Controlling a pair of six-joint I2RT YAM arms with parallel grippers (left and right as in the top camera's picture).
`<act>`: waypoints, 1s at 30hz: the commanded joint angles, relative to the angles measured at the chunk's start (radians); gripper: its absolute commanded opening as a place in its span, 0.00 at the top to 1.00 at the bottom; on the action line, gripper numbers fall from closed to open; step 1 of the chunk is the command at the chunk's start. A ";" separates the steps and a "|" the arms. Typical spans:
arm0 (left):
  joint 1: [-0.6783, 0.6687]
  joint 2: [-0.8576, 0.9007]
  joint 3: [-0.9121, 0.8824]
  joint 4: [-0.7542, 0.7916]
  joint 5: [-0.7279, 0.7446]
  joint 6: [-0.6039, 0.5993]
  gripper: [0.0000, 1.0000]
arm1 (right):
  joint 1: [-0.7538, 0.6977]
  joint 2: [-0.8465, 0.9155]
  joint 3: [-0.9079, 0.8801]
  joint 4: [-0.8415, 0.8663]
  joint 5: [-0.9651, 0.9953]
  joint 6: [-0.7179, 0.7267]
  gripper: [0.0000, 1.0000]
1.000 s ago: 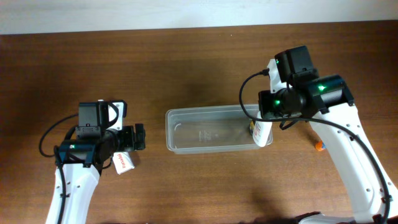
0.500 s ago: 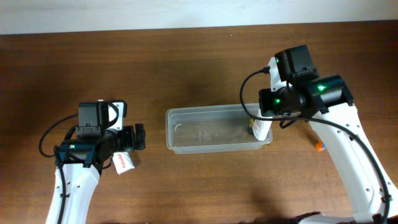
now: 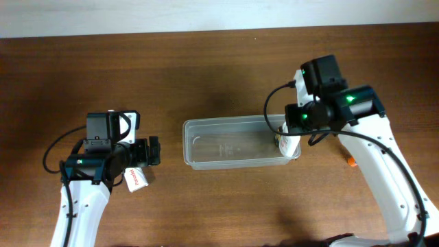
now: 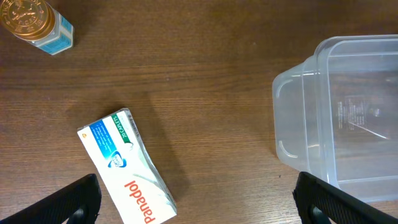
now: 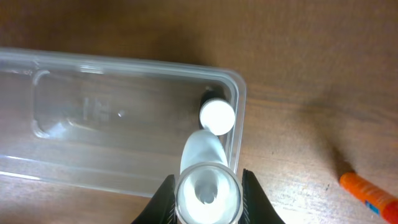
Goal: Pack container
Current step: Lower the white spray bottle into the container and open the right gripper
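The clear plastic container lies at the table's middle; it also shows in the right wrist view and the left wrist view. My right gripper is shut on a white tube and holds it over the container's right end. A small white-capped bottle stands inside the container by its right wall. My left gripper is open and empty, left of the container. A white Panadol box lies on the table by its left finger.
A small bottle with a gold cap stands on the table at the left wrist view's far left. An orange pen-like item lies on the table right of the container. The table's back edge runs along the top.
My right gripper has shifted slightly left and lower with the white tube, bringing it further inside the container's right end. The left arm has not moved.
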 commanded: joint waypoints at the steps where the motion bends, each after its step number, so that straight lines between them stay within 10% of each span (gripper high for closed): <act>1: 0.004 0.002 0.019 0.003 0.007 0.000 0.01 | 0.008 0.006 -0.066 0.035 0.023 -0.006 0.85; 30: 0.004 0.002 0.019 0.003 0.007 0.000 0.01 | -0.115 -0.068 0.009 0.053 0.051 0.147 0.55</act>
